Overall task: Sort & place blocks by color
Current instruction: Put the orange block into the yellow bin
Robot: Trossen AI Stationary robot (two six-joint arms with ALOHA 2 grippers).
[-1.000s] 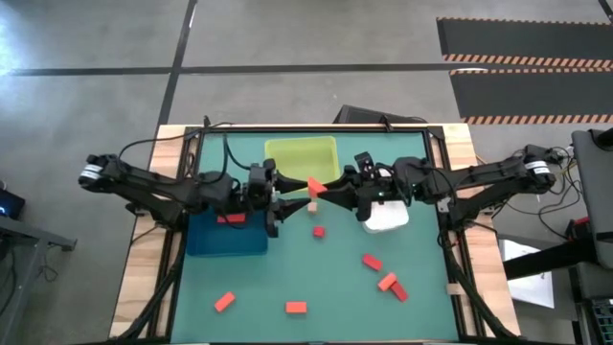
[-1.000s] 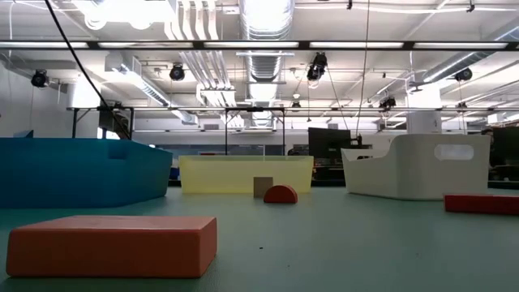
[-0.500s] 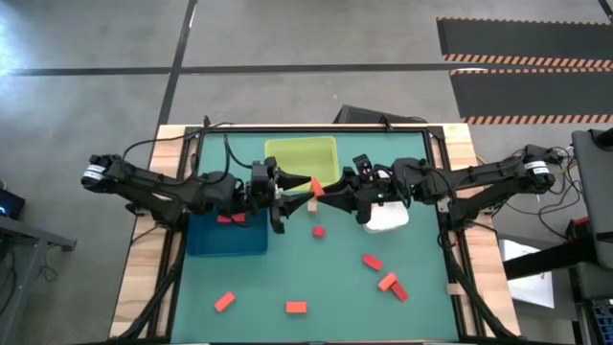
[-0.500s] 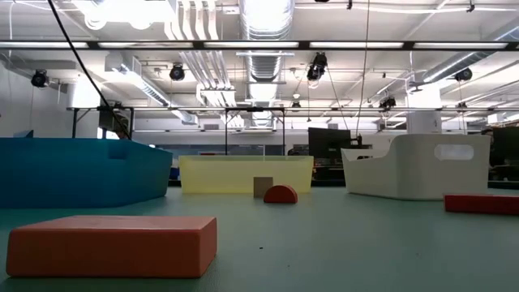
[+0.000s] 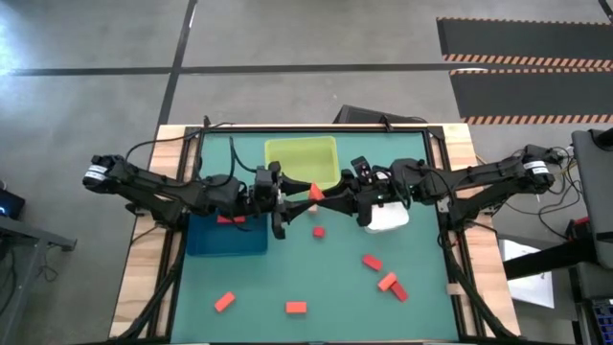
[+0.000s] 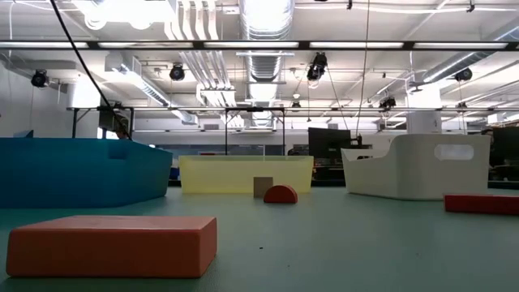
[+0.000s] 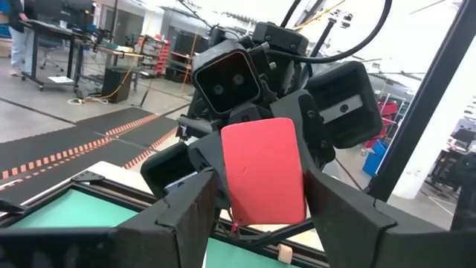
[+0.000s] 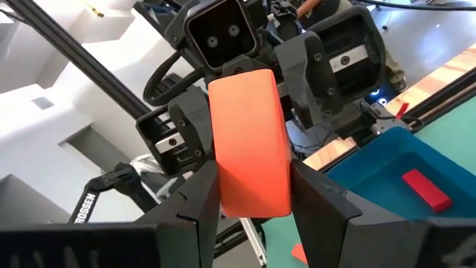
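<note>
High above the table's middle, a red bar block (image 5: 313,192) (image 8: 249,141) hangs between my two grippers. My right gripper (image 5: 330,196) (image 8: 253,171) comes from the right and is shut on it. Facing it from the left, my left gripper (image 5: 293,195) (image 7: 262,179) is open. Its two fingers stand close on either side of the same block (image 7: 264,171), and I cannot tell whether they touch it. Several red blocks (image 5: 372,261) lie on the green mat. A tan cube (image 6: 263,186) and a red half-round (image 6: 280,194) rest there too. My right gripper pinches the red block's two long sides (image 8: 230,193) between its two fingers. The fingers come roughly level from the table's right side. The block stands up past the fingertips, lifted clear of the table.
The blue tray (image 5: 206,244) on the left holds red blocks (image 5: 230,219). A yellow-green tray (image 5: 301,158) stands at the far middle, and a white tray (image 5: 391,220) sits under the right arm. Loose blocks (image 5: 296,308) lie toward the near edge.
My left gripper has barely moved, and its fingers still flank the held block. Seen from above, the tan cube still shows. The red block and my right gripper have kept their place.
</note>
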